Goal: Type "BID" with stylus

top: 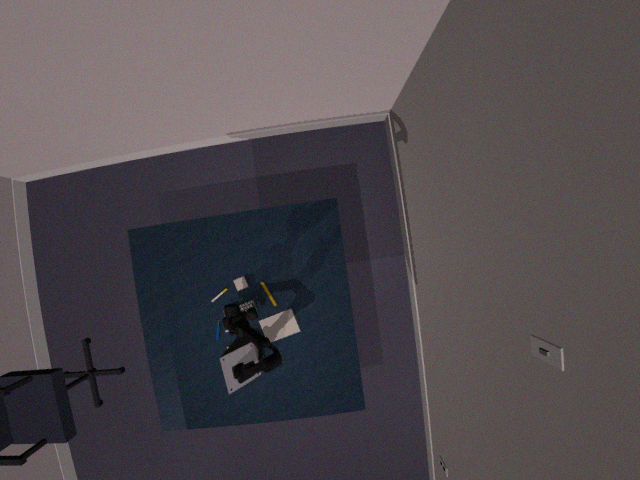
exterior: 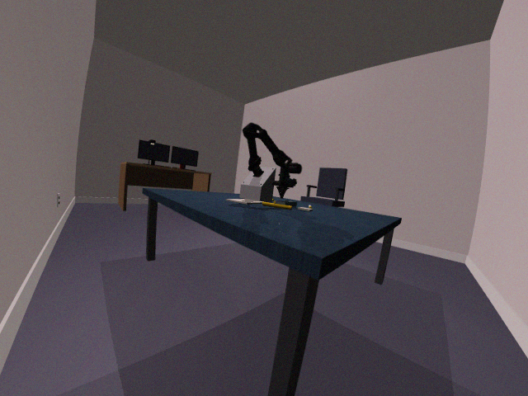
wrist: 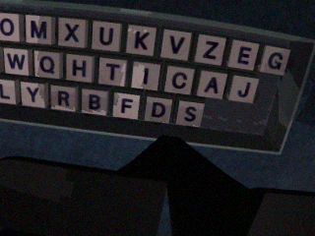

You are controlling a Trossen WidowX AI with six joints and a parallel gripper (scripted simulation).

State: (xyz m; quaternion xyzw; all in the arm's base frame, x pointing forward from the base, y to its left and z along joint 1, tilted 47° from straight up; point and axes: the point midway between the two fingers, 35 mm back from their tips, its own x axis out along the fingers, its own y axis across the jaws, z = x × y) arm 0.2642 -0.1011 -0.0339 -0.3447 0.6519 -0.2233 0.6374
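The keyboard is a dark tray with three rows of pale lettered keys. In the wrist view, the B key, the D key and, one row up, the I key all show. My gripper is shut, pointing down, with its tips meeting in a dark wedge. No stylus shows between them. In the wrist view the tips overlap the keyboard's lower edge, below D and S; their height is hard to judge. A thin blue pen-like stick lies beside the arm; whether it is the stylus I cannot tell.
A yellow stick lies right of the keyboard, and a white stick with a yellow end lies left. A pale block is beyond it. A white sheet-like rectangle and the arm's grey base are nearby.
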